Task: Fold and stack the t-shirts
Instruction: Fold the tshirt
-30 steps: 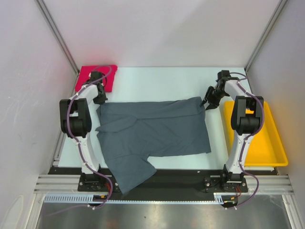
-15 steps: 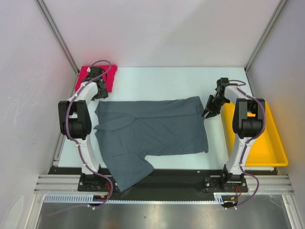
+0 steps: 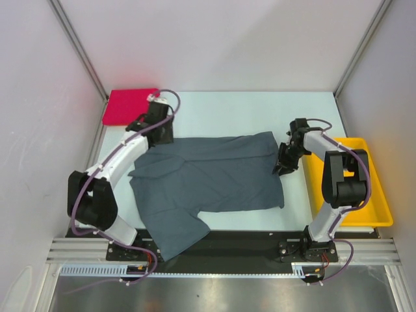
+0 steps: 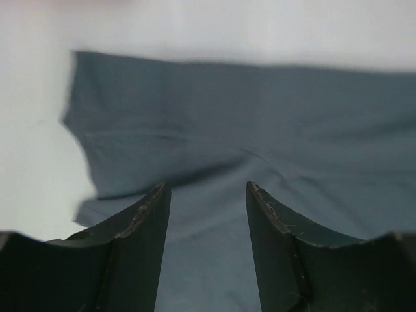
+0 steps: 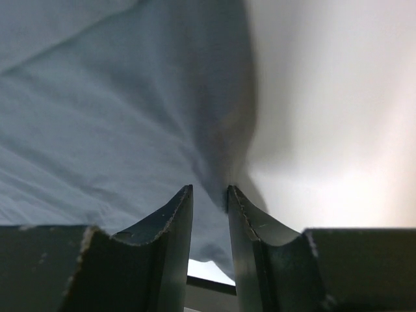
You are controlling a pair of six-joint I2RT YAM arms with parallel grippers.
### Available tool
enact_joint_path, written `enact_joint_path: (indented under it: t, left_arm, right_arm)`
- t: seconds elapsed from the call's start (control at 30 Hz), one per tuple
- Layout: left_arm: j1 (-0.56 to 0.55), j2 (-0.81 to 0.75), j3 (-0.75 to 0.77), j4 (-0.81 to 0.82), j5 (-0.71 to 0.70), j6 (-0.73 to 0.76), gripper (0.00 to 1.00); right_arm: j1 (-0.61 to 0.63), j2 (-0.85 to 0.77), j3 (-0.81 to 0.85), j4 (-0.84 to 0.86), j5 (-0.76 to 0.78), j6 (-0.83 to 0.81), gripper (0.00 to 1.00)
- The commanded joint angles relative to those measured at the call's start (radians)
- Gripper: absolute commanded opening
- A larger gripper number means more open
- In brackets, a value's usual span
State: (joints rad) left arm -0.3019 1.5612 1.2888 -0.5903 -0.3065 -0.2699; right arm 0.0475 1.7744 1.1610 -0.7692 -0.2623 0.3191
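The slate-grey t-shirt (image 3: 208,175) lies spread across the table, one sleeve hanging toward the near edge. The pinkish-red t-shirt (image 3: 129,106) lies folded at the back left corner. My left gripper (image 3: 160,129) hovers over the grey shirt's back left edge; in the left wrist view the left gripper (image 4: 206,188) stands open above the grey cloth (image 4: 227,117) with nothing between its fingers. My right gripper (image 3: 282,166) is at the shirt's right edge; in the right wrist view the right gripper (image 5: 209,190) is narrowly open, and the grey hem (image 5: 221,130) runs under the gap.
A yellow tray (image 3: 372,195) sits at the right edge, just beyond the right arm. White walls close in the back and both sides. Bare table (image 3: 227,110) shows behind the grey shirt and between its right edge and the tray.
My left gripper has opened and swung from beside the red shirt rightward onto the grey shirt's back edge. The right gripper narrowed and slid nearer along the right hem.
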Motion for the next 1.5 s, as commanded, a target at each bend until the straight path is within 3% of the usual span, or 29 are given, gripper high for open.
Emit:
enact_joint_path:
  t: [0.0,0.27,0.5,0.57,0.8,1.0,1.23,1.47]
  left_arm:
    - [-0.071,-0.021,-0.058,-0.039,0.076,-0.057,0.54]
    - [-0.141,-0.133,-0.192,-0.049,0.129,-0.109,0.51]
    - [-0.141,-0.174,-0.236,-0.054,0.118,-0.101,0.52]
    - [-0.14,-0.184,-0.24,-0.052,0.112,-0.098,0.52]
    - [-0.131,-0.167,-0.238,-0.037,0.09,-0.057,0.52]
    - [-0.108,-0.145,-0.22,-0.031,0.133,-0.042,0.52]
    - [-0.106,-0.147,-0.238,-0.031,0.198,-0.046,0.51]
    - [-0.105,-0.138,-0.23,-0.054,0.217,-0.051,0.51]
  right_arm:
    - [0.02,-0.003,-0.018,0.07,-0.017,-0.02,0.33]
    - [0.049,0.118,0.046,0.1,-0.122,-0.009,0.34]
    - [-0.032,0.157,0.016,0.085,-0.025,-0.022,0.39]
    - [-0.04,0.143,0.019,0.061,0.026,-0.037,0.41]
    - [-0.063,-0.027,0.04,-0.011,0.096,-0.057,0.66]
    - [-0.011,-0.11,0.091,-0.056,-0.026,-0.049,0.64]
    - [-0.087,-0.3,-0.133,-0.075,-0.145,0.02,0.63]
    - [-0.13,-0.437,-0.369,0.033,-0.156,0.126,0.73]
